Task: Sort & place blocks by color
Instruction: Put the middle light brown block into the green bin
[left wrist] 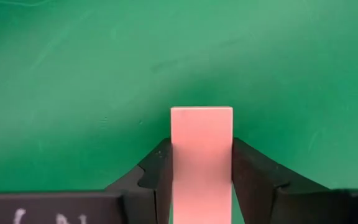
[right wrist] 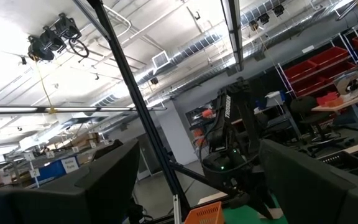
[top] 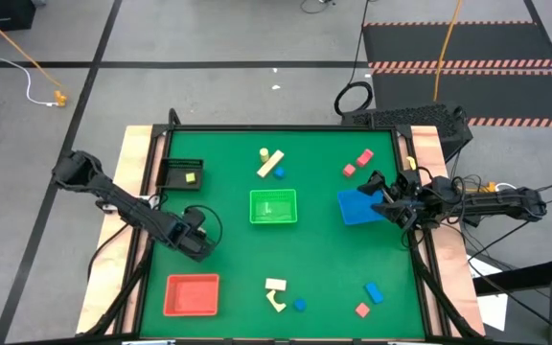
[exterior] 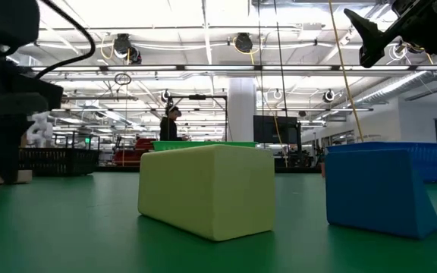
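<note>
Holding a pink block [left wrist: 201,158] clamped between its two fingers [left wrist: 157,180], the left gripper [top: 192,235] hovers above the green mat [top: 228,249], just beyond the red tray [top: 192,294]. Right gripper [top: 383,195] sits tilted over the blue tray [top: 355,206] at the mat's right edge, fingers spread wide with nothing between them. Remaining blocks lie scattered: a cream bar [top: 271,164] and yellow cube [top: 264,152] far side, two pink blocks [top: 357,163] nearby, a cream arch [top: 276,293], blue [top: 374,292] and pink [top: 362,310] pieces near side. Green tray [top: 273,207] at centre, black tray [top: 180,174] left
</note>
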